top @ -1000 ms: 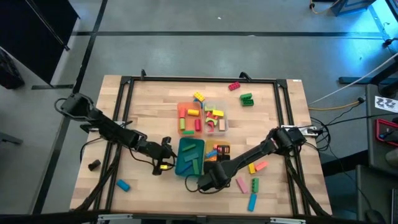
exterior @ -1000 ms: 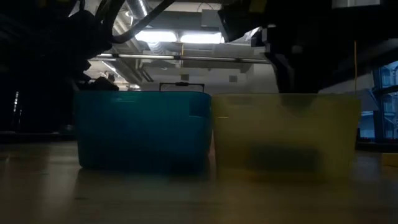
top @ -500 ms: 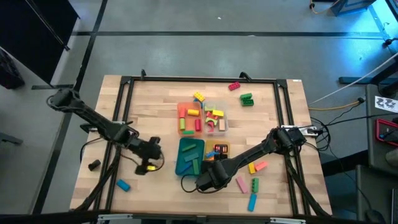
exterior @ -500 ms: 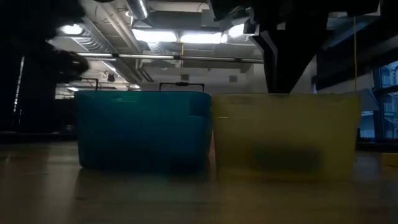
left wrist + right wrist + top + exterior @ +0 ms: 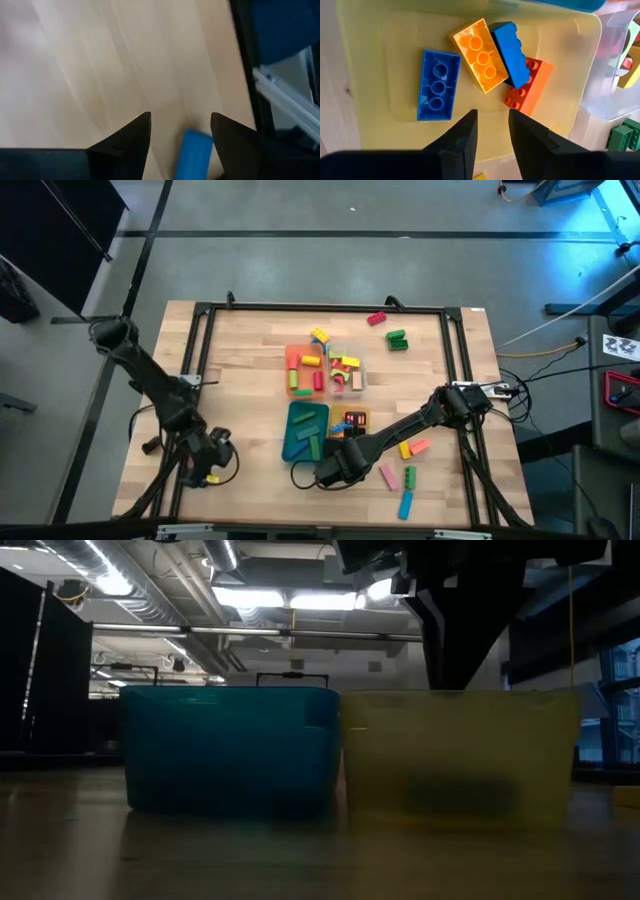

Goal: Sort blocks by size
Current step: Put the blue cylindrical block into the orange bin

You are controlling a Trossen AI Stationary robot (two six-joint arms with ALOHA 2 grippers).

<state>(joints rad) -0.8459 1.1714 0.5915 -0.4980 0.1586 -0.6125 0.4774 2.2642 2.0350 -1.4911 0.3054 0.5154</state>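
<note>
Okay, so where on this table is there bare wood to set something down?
The wide strip of wooden table left of the orange tray and teal tray is bare except for a blue block at its near left. Crowded: the near right corner, with loose pink block, green block and blue block.

No readable text, label, brand, number or sign on any surface in the four views (checked the tray walls, the brick faces and the table frame). One candidate only: a small white card with dark marks (image 5: 622,345) at the right edge of the high view, off the table; marks too small to read as characters
</note>
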